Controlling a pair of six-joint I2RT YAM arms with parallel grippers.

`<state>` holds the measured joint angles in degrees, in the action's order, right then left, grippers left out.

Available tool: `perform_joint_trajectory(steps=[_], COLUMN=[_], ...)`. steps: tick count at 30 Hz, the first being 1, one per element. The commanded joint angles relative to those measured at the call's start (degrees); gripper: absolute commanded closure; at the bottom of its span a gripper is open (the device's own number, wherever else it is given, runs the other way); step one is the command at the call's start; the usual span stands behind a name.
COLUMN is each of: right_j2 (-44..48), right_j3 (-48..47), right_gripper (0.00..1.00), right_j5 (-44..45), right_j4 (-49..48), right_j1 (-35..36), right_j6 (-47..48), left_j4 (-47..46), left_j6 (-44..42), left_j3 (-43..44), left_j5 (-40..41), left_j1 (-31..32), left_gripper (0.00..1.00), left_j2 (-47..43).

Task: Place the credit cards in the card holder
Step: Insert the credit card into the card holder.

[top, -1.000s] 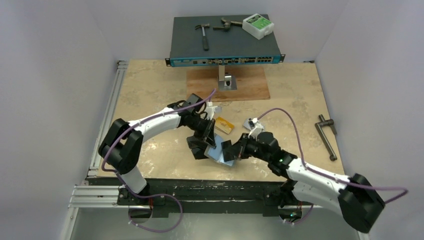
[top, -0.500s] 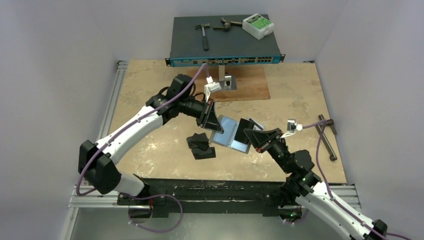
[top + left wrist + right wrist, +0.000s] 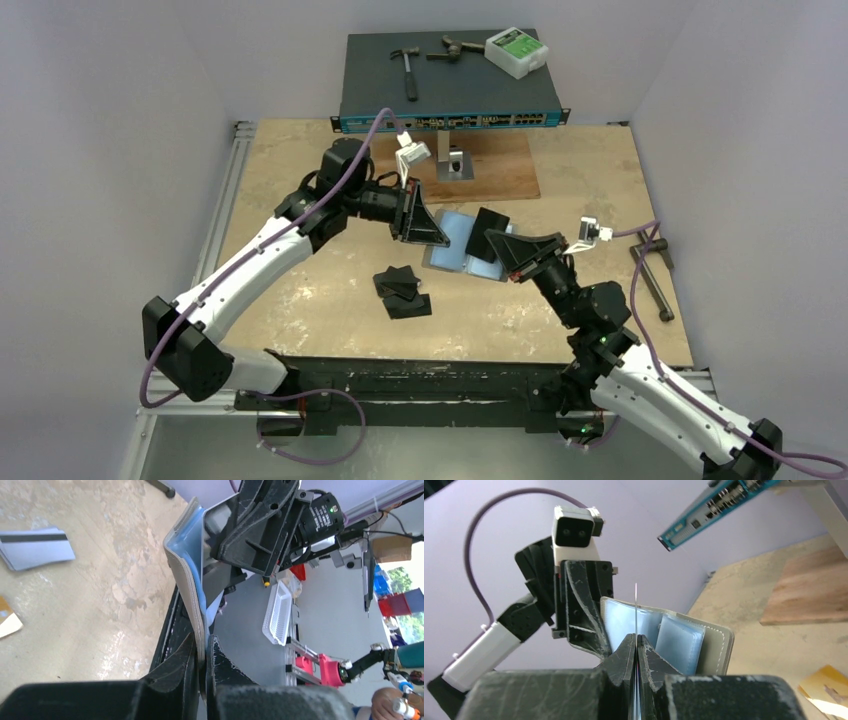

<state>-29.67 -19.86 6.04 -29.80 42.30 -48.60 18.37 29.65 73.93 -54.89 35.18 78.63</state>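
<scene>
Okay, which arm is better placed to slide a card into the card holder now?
Right. The right tool pinches a card edge-on before the open card holder's blue pockets; the left tool is clamped on the holder's edge.

No readable text, print on wrist motor too small, box label blurred

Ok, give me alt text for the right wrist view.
The right tool pinches a thin card edge-on, in front of the bluish pockets of an open grey card holder gripped by the left tool. An orange-yellow card lies on the table at lower right, with a wooden board behind.
</scene>
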Motion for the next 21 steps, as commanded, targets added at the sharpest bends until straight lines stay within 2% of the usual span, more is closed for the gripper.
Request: perform_joint_trajectory(steps=[1, 21], right_j2=[-2.29, -10.73], right_j3=[-4.82, -4.75], right_gripper=[1.00, 1.00], right_j5=[-0.39, -2.27], right_j4=[-6.80, -19.63], right_j1=[0.04, 0.44], right_j6=[0.50, -4.08], left_j4=[-6.91, -11.08], left_j6=[4.85, 7.13], left_j3=[2.71, -2.17], left_j5=[0.62, 0.84], left_j1=[-1.32, -4.19], left_gripper=[1.00, 1.00], left_j2=[-4.41, -8.99])
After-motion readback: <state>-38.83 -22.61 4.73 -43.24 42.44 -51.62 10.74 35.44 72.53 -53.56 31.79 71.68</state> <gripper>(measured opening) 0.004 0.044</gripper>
